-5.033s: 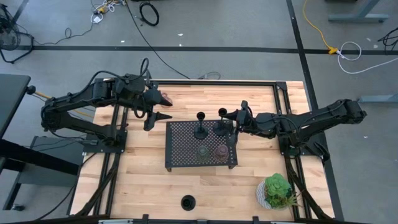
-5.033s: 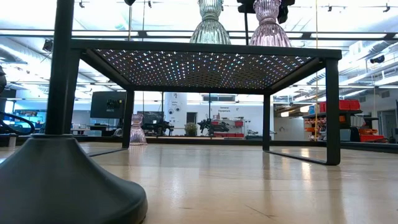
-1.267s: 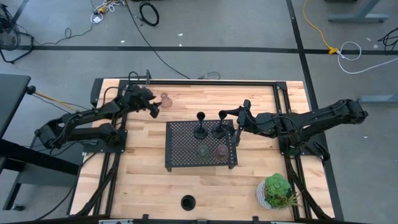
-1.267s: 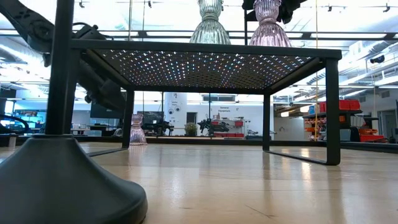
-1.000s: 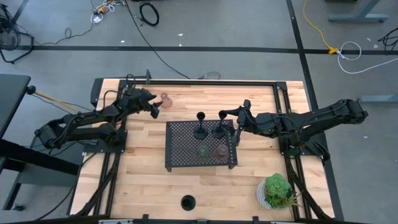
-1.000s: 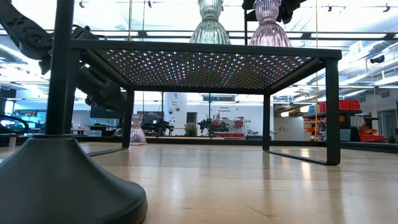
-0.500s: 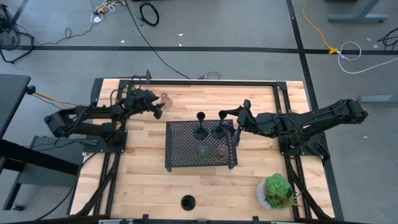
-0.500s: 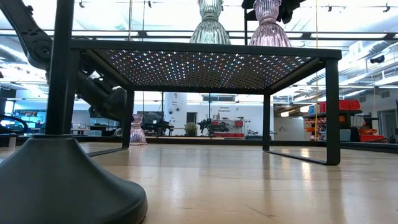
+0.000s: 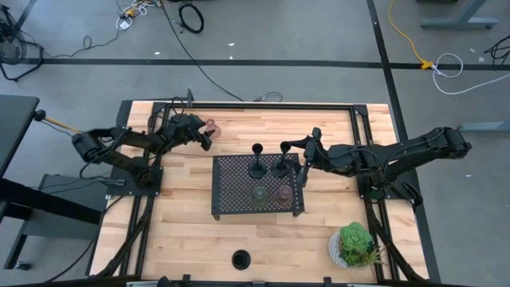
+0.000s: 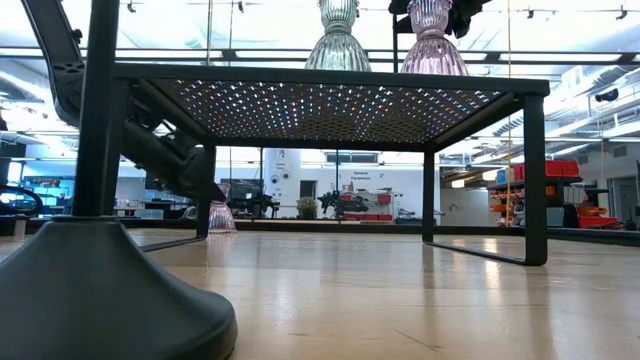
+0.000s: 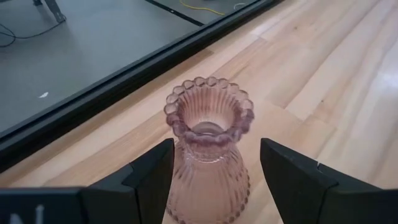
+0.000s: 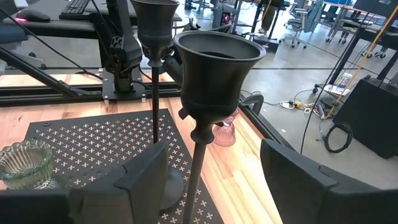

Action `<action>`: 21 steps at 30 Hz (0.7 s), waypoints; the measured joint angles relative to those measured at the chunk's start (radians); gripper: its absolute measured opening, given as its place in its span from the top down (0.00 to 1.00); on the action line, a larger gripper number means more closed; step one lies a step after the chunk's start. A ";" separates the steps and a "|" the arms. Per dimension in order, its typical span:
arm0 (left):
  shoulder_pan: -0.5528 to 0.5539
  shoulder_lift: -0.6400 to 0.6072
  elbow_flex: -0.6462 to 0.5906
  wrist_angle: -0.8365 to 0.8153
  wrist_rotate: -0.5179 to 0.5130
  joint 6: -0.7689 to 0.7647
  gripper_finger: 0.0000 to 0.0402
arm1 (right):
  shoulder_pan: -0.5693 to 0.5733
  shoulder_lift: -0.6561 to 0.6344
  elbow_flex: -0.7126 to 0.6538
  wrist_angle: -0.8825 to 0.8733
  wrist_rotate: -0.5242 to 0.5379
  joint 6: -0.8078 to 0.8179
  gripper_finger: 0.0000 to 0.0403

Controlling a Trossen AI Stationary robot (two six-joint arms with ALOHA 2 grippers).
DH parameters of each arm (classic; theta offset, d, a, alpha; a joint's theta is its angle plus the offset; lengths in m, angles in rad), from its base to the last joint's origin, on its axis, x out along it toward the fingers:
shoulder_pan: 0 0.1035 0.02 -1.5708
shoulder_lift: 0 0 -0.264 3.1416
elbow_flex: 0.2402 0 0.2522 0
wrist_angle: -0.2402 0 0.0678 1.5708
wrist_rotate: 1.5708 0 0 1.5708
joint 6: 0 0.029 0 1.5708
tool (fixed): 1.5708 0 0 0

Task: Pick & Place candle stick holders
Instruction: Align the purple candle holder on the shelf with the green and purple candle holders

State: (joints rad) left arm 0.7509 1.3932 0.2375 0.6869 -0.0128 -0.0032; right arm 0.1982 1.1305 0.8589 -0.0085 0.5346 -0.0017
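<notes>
A pink ribbed glass candle stick holder [image 11: 208, 118] stands upright on the wood near the table's far edge [image 9: 212, 126]. My left gripper [image 11: 216, 149] is open, one finger on each side of it, and I see no touch. On the black perforated tray [image 9: 231, 199] stand two black holders [image 9: 256, 163] and two glass ones, green [image 9: 260, 194] and brownish-pink [image 9: 282, 194]. My right gripper [image 12: 211, 149] is open at the tray's far right corner, its fingers standing wide on either side of a black holder's thin stem [image 12: 198, 168].
A third black holder [image 9: 241, 259] stands near the table's near edge and fills the low view's left [image 10: 100, 290]. A leafy plant in a white pot [image 9: 355, 245] sits at the near right corner. Bare wood lies to the left of the tray and in front of it.
My left gripper has come down and moved a little toward the pink glass holder at the far edge, staying open; its fingers now stand on either side of the holder. The holder has stayed where it was.
</notes>
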 joint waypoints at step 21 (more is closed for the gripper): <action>0.000 0.100 0.000 0.119 -0.028 -0.011 0.69 | 0.000 0.000 0.000 0.006 0.000 -0.001 0.37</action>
State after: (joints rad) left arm 0.7509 1.4933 0.2379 0.8064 -0.0405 -0.0139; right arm 0.1980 1.1305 0.8589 -0.0029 0.5346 -0.0028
